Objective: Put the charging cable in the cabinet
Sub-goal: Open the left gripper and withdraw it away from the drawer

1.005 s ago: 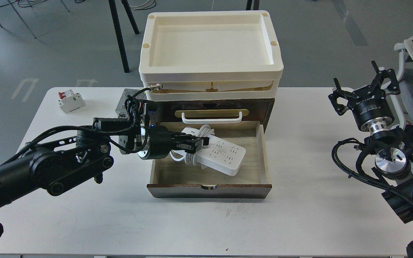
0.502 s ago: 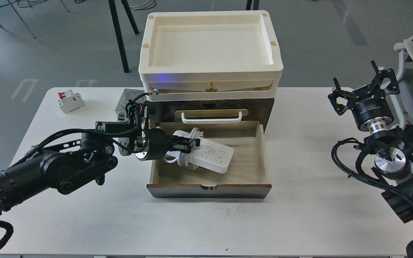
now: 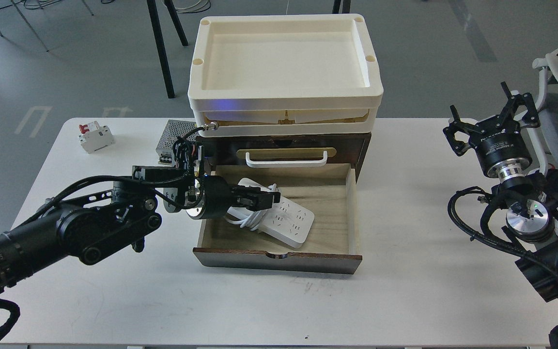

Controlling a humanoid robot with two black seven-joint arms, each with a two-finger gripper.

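Note:
The charging cable, a flat white power strip with its cord coiled round the middle, lies slanted inside the open lower drawer (image 3: 279, 260) of the dark brown cabinet (image 3: 360, 145). Its left end is a little raised. My left gripper (image 3: 265, 198) reaches over the drawer's left wall and is shut on the strip's coiled middle. My right gripper (image 3: 491, 115) is open and empty, held up beyond the table's right edge. The upper drawer is shut and shows a white bar handle (image 3: 286, 161).
A cream plastic tray (image 3: 284, 99) sits on top of the cabinet. A perforated metal power supply box (image 3: 175, 134) stands left of the cabinet, close behind my left wrist. A small white circuit breaker (image 3: 96, 137) lies at the table's back left.
My left gripper drew the power strip left and lowered it into the drawer. The drawer slid a little farther out toward me, its front shifting slightly left. The right arm has not moved.

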